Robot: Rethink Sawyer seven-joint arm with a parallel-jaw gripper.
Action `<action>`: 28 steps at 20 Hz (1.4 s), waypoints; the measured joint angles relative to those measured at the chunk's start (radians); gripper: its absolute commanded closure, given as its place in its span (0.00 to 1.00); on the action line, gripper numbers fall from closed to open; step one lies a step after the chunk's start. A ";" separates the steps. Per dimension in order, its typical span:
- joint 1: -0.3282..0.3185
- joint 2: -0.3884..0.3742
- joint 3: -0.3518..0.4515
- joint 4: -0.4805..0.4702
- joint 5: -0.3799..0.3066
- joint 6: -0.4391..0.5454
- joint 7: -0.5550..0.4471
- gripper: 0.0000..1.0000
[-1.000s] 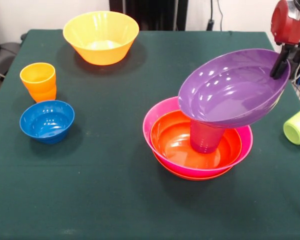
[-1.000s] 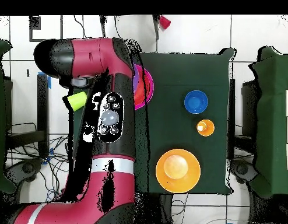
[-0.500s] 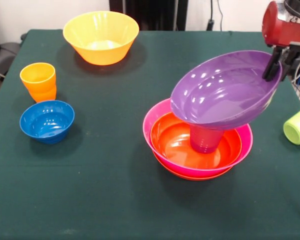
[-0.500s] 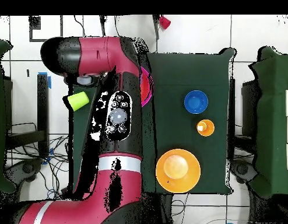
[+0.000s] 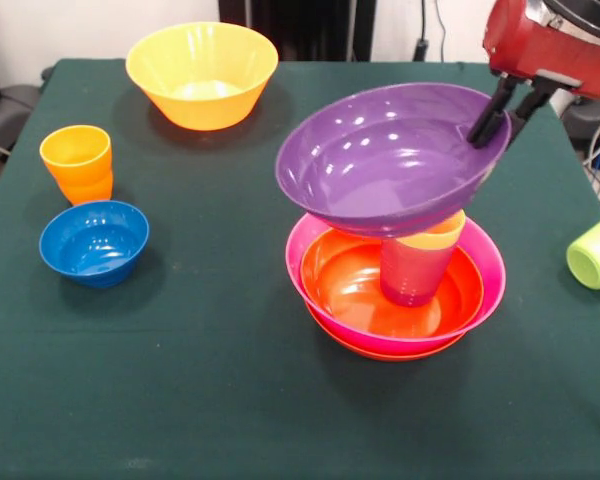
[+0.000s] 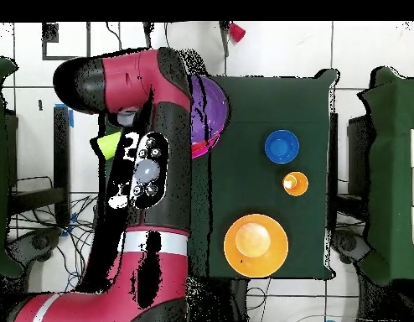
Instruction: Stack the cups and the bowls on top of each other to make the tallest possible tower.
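The Sawyer arm's black gripper (image 5: 502, 108) pinched the right rim of a wide, glossy purple plastic bowl (image 5: 385, 160), one finger inside the rim and one outside, holding it slightly tilted over the tower (image 5: 400, 285). Whether the bowl's underside rested on the yellow translucent cup (image 5: 435, 233) beneath it, or hung just clear, could not be told. That cup sat nested in a pink-red translucent cup (image 5: 408, 275), which stood in a shallow red-orange bowl (image 5: 345, 285) inside a large pink bowl (image 5: 305, 235); a second red-orange rim (image 5: 380, 354) peeked out below.

By this reading the tower was over half built. Left apart on the green-clothed table (image 5: 240, 400) were one deep yellow-orange bowl (image 5: 201, 72), one small blue bowl (image 5: 93, 241), one orange cup (image 5: 77, 160) and one lime-green cup (image 5: 596, 250), lying on its side.

Count: six bowls, four cups.
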 measured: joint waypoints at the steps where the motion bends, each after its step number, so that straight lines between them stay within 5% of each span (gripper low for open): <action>1: 0.002 0.001 -0.003 -0.004 -0.005 0.004 0.000 1.00; 13: 0.062 0.068 -0.127 -0.107 -0.074 0.123 0.000 1.00; 28: 0.121 0.162 -0.209 -0.160 -0.074 0.136 0.005 1.00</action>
